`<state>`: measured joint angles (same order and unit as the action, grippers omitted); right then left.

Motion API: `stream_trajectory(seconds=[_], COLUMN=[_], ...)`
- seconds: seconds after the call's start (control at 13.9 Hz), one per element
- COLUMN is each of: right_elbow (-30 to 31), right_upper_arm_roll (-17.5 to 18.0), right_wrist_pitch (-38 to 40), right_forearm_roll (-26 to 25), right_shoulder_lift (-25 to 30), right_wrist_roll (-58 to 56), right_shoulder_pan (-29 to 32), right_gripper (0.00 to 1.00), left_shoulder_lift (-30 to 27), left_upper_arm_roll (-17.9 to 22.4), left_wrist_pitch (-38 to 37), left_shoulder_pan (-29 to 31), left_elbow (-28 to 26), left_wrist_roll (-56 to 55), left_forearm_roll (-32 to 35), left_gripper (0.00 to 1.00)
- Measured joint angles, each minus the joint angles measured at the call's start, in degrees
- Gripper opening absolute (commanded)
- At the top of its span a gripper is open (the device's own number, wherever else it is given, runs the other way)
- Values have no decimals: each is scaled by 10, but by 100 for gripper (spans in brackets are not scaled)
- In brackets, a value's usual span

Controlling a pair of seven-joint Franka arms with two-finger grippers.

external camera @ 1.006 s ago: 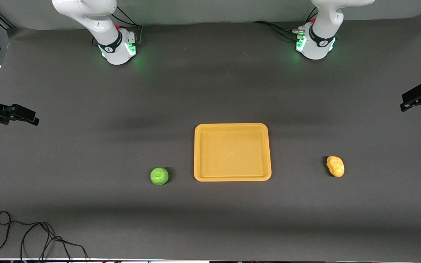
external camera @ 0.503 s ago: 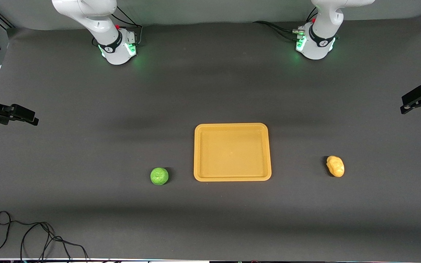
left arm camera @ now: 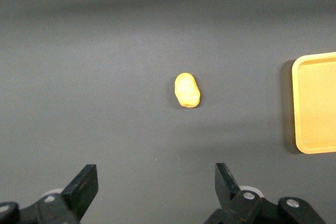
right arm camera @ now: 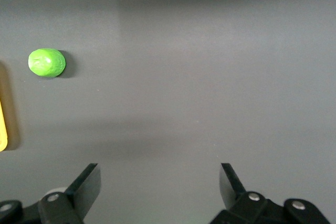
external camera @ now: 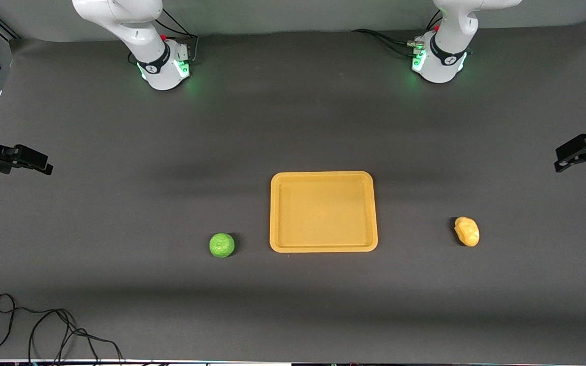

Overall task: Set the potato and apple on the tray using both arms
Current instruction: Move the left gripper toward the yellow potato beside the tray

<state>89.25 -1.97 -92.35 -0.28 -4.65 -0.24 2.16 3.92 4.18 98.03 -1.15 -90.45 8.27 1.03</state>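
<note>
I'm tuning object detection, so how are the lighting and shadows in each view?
Front view: even light, faint shadow bands across the table, green glow at both arm bases. Left wrist view: potato sharp, tray edge casts a dark shadow. Right wrist view: apple crisp, small shadow beside it.

Even overhead light, soft shadows on the mat (external camera: 293, 127), all sharp.

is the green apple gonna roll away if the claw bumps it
Probably. The apple looks nearly round and sits free on the flat table, touching nothing, so a nudge would likely send it rolling. Its slightly bumpy skin may give the fingers some grip. The right claw, open and off toward the right arm's end of the table, should close evenly around it.
</note>
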Motion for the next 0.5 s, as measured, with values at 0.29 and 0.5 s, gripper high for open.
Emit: stream_trajectory(seconds=[0.29, 0.5], right_elbow=[0, 0], right_upper_arm_roll=[0, 0], right_wrist_pitch=[0, 0], right_forearm_roll=[0, 0], right_shoulder_lift=[-1, -1], right_wrist_roll=[0, 0], right_shoulder_pan=[0, 2], right_gripper=[100, 100], left_shoulder_lift=[13, 33], left_upper_arm_roll=[-3, -4], left_wrist_pitch=[4, 52], left_shoulder_pan=[-9, -17], left_elbow=[-3, -26], left_wrist_roll=[0, 0], left_forearm_roll=[1, 1], left_gripper=[99, 99])
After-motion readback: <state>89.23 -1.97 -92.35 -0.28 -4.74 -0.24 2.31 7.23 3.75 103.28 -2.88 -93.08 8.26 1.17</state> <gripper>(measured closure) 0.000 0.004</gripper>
